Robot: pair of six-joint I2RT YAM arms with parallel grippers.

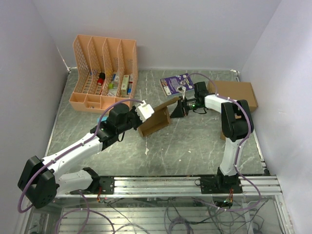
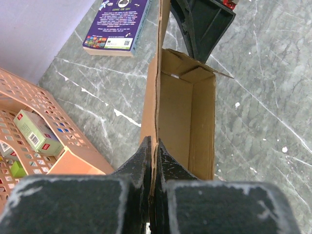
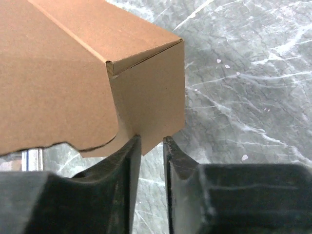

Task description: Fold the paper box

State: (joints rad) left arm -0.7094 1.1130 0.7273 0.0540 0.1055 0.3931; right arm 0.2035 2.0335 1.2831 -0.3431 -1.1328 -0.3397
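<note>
**Closing box end**

Box (image 1: 156, 121) is held at table (image 1: 204, 146) centre, one wall (image 2: 157, 73) pinched tight by left gripper (image 2: 155, 146). Right gripper (image 3: 152, 142) is set narrow at end flap (image 3: 148, 107); whether it is gripped cannot be told. Flap should be pushed along its crease while box is braced.

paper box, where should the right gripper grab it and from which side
Probably the thin end panel of the paper box, coming in edge-on from that far end so the jaws straddle the cardboard. The left gripper pinches the long wall at the opposite end, and the panel's corner sits just ahead of the right gripper.
</note>
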